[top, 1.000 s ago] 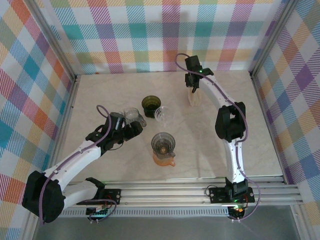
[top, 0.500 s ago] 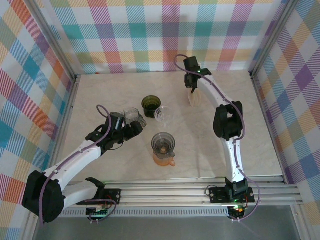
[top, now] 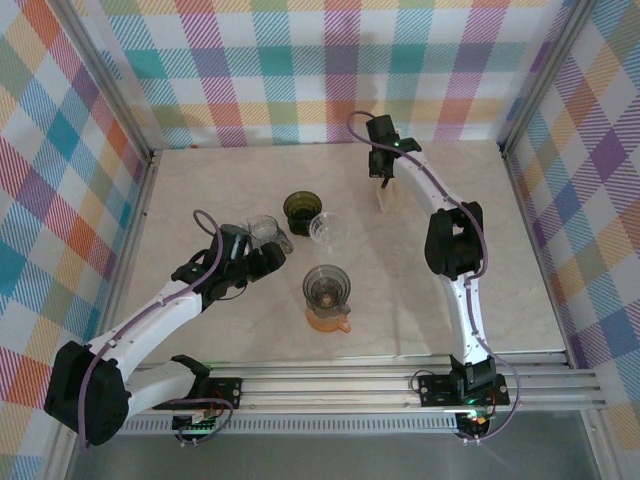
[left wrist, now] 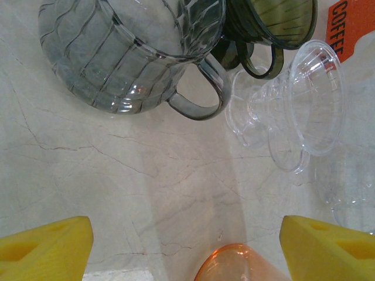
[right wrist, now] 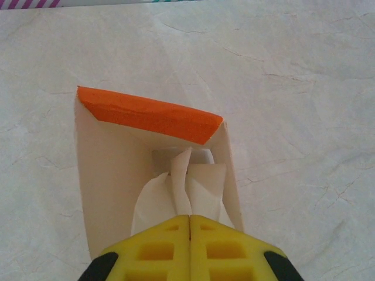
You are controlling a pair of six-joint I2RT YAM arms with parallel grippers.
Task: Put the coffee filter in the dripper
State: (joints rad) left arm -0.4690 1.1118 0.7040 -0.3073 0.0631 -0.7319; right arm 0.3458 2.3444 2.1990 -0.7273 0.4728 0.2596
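At far side of surface [top: 200, 200], right hand [right wrist: 189, 221] sits over the open filter box [right wrist: 111, 170], just below its orange flap [right wrist: 149, 117]. Hand is clenched, yellow tips meeting on the upstanding white folds of the coffee filter [right wrist: 176, 196]. Filter is inside the box, not yet lifted out. Cannot tell how many sheets are in the pinch.

Left hand [top: 258, 260] hovers mid-surface, released and spread wide, holding nothing. It is just beside the grey glass cup [left wrist: 123, 52]. Dark green dripper [left wrist: 275, 20] and clear dripper [left wrist: 310, 99] stand close together beyond the cup. Grey funnel on orange base [top: 327, 288] stands nearer the arm bases and looks like a third dripper. Cannot tell which one is the target.

Step in hand (judgement): extract one filter. Task is early; no dripper holds paper.

Risks:
- Several folds crowd the tips, so nested sheets may come out together.
- Pinch is at the paper edge only, so a fast pull may tear it or let it slip.
- Box is light and unrestrained, so friction may drag or tip it as the paper comes up.
- Filter is folded flat and may sit crooked on a rim if it is not opened.
- Drippers are tightly grouped, so a descending hand may knock a neighbour.
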